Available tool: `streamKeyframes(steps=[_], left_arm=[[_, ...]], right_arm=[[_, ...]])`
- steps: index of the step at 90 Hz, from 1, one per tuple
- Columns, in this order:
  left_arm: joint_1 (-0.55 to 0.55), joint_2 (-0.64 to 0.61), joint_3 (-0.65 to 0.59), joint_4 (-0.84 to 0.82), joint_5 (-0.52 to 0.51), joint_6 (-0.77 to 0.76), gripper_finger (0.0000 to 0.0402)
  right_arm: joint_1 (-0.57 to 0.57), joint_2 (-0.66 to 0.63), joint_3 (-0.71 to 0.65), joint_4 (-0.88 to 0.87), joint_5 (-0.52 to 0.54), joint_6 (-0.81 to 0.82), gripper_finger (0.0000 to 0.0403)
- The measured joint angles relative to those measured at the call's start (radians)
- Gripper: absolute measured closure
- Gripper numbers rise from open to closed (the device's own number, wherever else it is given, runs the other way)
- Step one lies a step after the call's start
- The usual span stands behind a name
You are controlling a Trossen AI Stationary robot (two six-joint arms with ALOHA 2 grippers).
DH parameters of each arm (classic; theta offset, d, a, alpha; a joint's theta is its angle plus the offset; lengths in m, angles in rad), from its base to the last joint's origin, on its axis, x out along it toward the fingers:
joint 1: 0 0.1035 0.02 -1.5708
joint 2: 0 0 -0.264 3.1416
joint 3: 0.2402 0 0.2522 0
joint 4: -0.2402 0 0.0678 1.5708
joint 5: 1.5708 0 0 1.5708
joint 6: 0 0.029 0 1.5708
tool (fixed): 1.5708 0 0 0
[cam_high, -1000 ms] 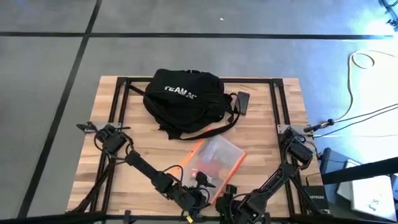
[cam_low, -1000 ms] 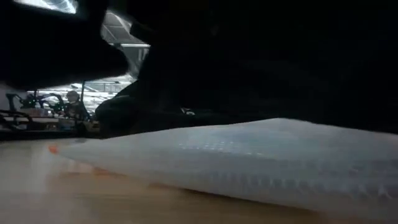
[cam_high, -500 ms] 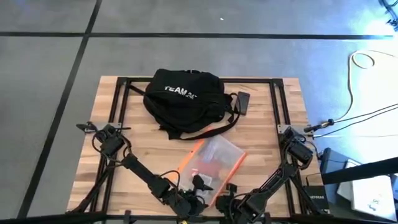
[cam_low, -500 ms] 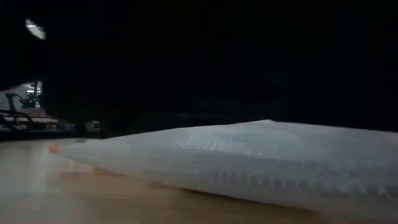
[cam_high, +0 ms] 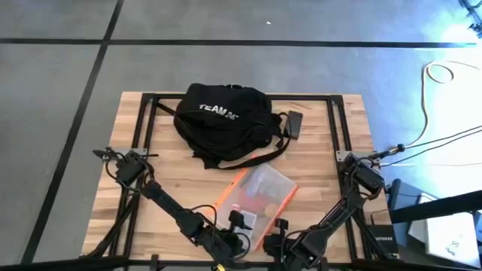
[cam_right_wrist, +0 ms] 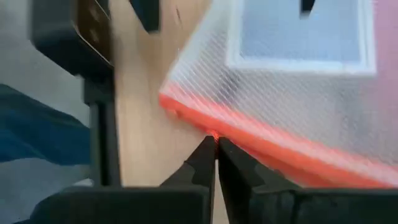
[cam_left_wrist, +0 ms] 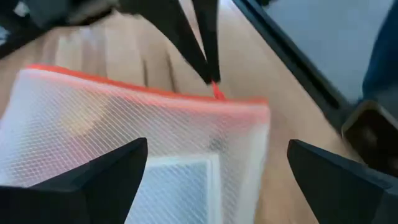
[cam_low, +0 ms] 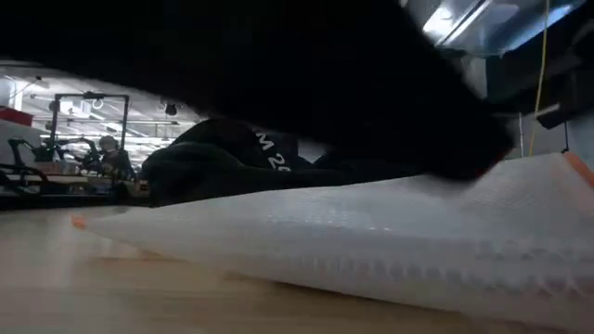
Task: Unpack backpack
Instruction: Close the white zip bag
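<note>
Your backpack (cam_high: 224, 124) sits at the far middle of the table (cam_high: 324, 162), well apart from both arms. Your left gripper (cam_left_wrist: 214, 180) hangs spread wide over the mesh pouch (cam_high: 256, 197); your right gripper (cam_right_wrist: 216, 155) is pinched closed beside the pouch's orange edge.
</note>
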Motion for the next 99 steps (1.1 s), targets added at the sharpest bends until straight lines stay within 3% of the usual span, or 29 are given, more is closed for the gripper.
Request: streamKeyframes(steps=[52,99], left_arm=[[0.006,0.0,0.0,0.042,-0.01,0.139,0.0029],[0.01,0.007,0.0,0.042,0.031,0.089,0.0029]], right_arm=[[-0.019,-0.021,0.004,0.014,0.029,-0.042,0.0403],[-0.045,-0.052,0.004,0.098,0.073,-0.139,0.0403]])
